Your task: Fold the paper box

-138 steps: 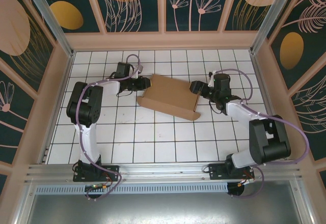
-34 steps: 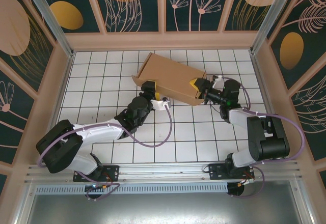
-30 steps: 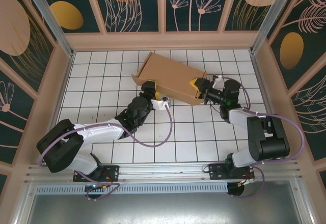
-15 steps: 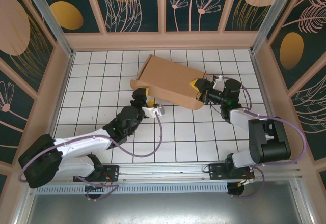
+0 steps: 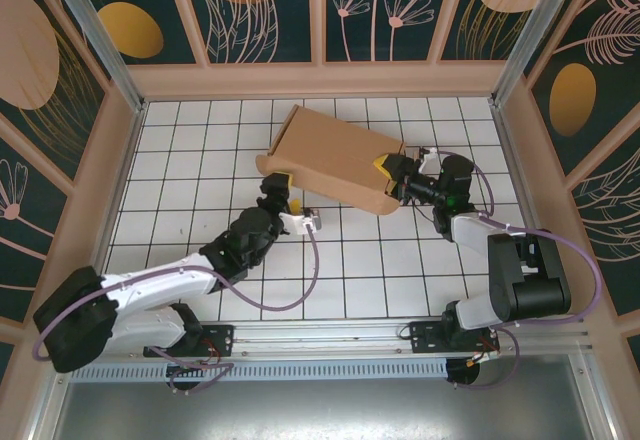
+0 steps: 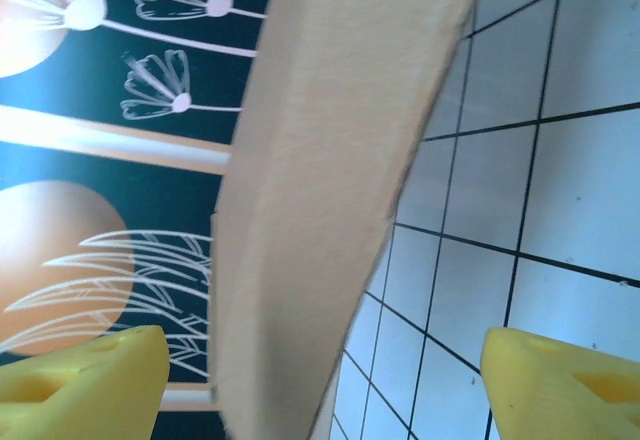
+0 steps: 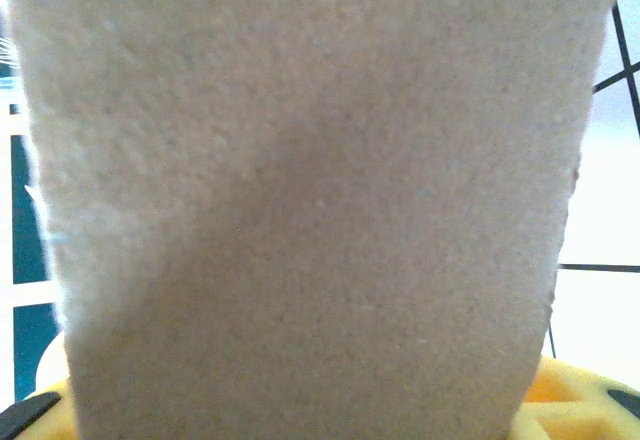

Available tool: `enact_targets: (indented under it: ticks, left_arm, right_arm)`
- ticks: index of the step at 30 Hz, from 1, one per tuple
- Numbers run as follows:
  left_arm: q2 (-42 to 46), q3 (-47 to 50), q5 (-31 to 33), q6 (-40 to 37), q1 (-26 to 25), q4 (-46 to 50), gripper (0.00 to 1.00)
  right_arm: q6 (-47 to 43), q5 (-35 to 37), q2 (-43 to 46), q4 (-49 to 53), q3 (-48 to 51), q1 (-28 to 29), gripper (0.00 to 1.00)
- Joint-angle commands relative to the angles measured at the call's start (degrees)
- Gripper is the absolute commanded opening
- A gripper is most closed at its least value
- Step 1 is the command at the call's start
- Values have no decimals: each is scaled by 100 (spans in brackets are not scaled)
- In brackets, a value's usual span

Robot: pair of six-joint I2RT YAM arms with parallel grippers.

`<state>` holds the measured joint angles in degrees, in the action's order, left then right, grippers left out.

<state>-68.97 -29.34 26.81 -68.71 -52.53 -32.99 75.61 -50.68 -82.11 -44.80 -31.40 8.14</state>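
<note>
The paper box [image 5: 335, 155] is held tilted above the tiled table [image 5: 200, 250], toward the back middle. Right gripper [image 5: 390, 171] is clamped onto its right end. Left gripper [image 5: 277, 182] is spread wide at the near-left corner, with the cardboard edge between its fingers [image 6: 90, 370] but not pinched.

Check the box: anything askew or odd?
The box is held skewed to the tile grid, its right end pinched by the right end effector. The left end effector is open around its near-left flap, not gripping.
</note>
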Motion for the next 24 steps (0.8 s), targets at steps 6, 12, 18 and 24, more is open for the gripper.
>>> enact_targets:
  ticks: [6, 12, 18, 24]
  left_arm:
    - [-839, -520, 225, -869, -40, -1584, 82]
    - [-1281, -640, 125, -1138, -31, -1377, 77]
    - [-1657, -714, 317, -1097, -31, -1576, 77]
    - [-2067, -1069, 656, -1215, 70, -1995, 79]
  right_arm:
    - [151, -153, 218, -371, 1, 187, 40]
    - [428, -254, 188, -675, 31, 227, 40]
    - [542, -303, 256, -715, -58, 275, 40]
    - [581, -337, 340, -649, -95, 379, 39]
